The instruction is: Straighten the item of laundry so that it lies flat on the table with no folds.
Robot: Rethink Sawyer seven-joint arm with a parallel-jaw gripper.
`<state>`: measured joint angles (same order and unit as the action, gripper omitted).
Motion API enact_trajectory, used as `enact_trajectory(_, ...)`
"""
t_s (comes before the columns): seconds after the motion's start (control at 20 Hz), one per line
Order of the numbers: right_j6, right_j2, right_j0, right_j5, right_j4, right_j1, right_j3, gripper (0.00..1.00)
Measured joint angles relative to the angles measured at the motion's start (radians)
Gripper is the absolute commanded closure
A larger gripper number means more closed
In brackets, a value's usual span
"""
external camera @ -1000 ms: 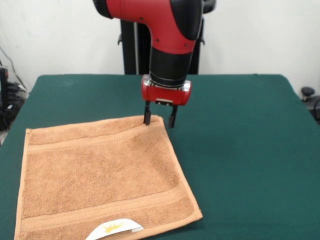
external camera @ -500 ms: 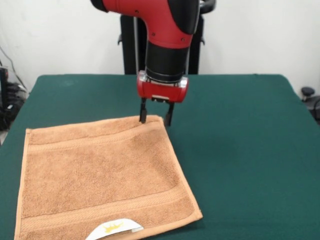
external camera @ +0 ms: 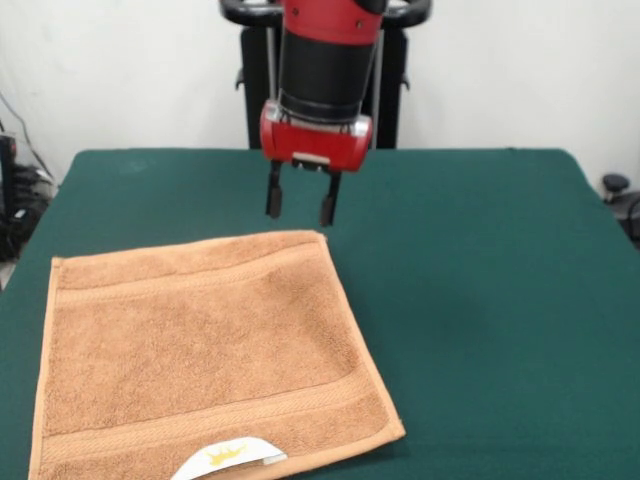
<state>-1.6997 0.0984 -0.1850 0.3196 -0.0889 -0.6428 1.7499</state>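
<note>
The item of laundry (external camera: 205, 345) is an orange-tan towel spread flat on the left part of the green table (external camera: 480, 300). Border bands run along its far and near edges, and a white label with a gold crown (external camera: 228, 458) is turned up at its near hem. My gripper (external camera: 299, 205) hangs open in the air just above and beyond the towel's far right corner, with nothing between its fingers. It does not touch the towel.
The red and black arm (external camera: 320, 60) comes down over the table's far middle. A black stand (external camera: 262, 90) rises behind the table. Cables and dark equipment (external camera: 15, 195) sit off the left edge.
My gripper has lifted off the towel's far right corner and moved up and slightly left, away from the cloth. The towel lies as before.
</note>
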Motion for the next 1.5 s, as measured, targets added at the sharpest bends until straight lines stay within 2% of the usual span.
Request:
enact_trajectory(0.3,0.000,0.000,-0.012,0.026,0.000,-0.034,0.001,0.00)
enact_trajectory(1.5,0.000,0.000,-0.047,0.010,-0.036,0.005,0.004,0.00)
